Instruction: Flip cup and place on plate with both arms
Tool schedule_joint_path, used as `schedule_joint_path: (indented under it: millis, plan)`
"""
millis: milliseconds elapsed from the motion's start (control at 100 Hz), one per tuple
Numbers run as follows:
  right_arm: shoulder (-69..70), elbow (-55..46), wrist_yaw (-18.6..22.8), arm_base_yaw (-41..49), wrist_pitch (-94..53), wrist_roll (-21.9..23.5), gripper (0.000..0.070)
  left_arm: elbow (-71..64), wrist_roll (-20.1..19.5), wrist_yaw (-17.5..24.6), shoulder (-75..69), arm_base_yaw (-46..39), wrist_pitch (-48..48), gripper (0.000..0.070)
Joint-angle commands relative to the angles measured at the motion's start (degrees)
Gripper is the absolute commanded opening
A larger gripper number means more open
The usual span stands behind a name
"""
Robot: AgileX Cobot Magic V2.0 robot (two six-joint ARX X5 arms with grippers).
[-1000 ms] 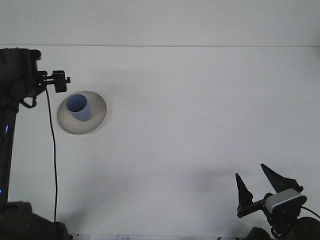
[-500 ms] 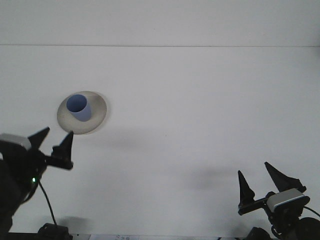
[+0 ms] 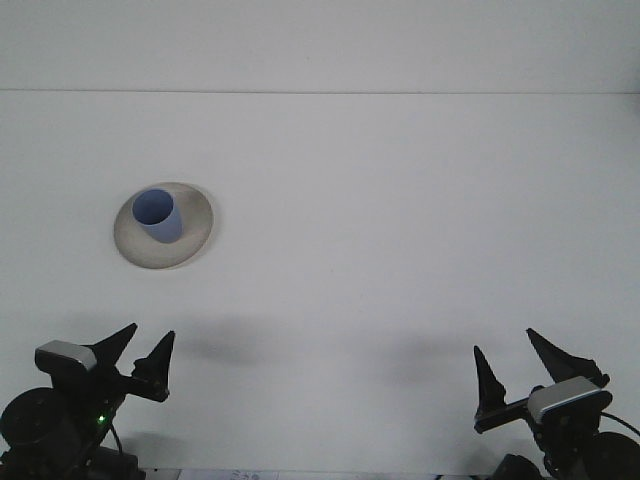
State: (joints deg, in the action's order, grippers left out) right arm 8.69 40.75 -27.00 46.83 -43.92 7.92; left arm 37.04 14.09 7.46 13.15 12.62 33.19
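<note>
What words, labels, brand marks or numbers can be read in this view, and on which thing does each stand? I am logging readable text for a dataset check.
None can be read.
Blue plastic cup: plain, no print visible.
Round beige plate: plain.
White table: bare of marks.
Left gripper and right gripper: each carries a small grey camera housing, with no legible label.
Bottom edge of the frame: faint dark specks, too small to read.

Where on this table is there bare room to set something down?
Nearly everywhere. The table is bare right of the plate, behind it to the back edge, and in the middle between the left gripper and right gripper. Only the plate, holding the blue cup, is occupied.
</note>
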Motion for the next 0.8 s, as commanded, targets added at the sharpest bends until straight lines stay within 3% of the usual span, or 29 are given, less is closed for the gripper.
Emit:
schedule_joint_path:
  millis: [0,40,90,100,110,790]
  plan:
    - [0.0,0.04,0.02,0.46,0.39,0.13,0.0428,0.46,-0.48,0.09,0.04,0.2,-1.7,0.0401]
    - [0.0,0.04,0.04,0.46,0.39,0.28,0.0264,0.48,-0.48,0.09,0.02,0.2,-2.1,0.0284]
    - [0.0,0.04,0.04,0.46,0.39,0.26,0.0009,0.48,-0.48,0.09,0.0,0.2,-2.12,0.0077]
    - [0.0,0.04,0.04,0.46,0.39,0.24,0.0,0.48,-0.48,0.09,0.0,0.2,-2.1,0.0031]
    - [0.0,0.04,0.04,0.46,0.39,0.22,0.0,0.48,-0.48,0.09,0.0,0.2,-2.03,0.0]
    - [-0.02,0.07,0.0,0.46,0.66,0.2,0.0006,0.5,0.15,0.07,-0.15,0.2,-2.03,0.0016]
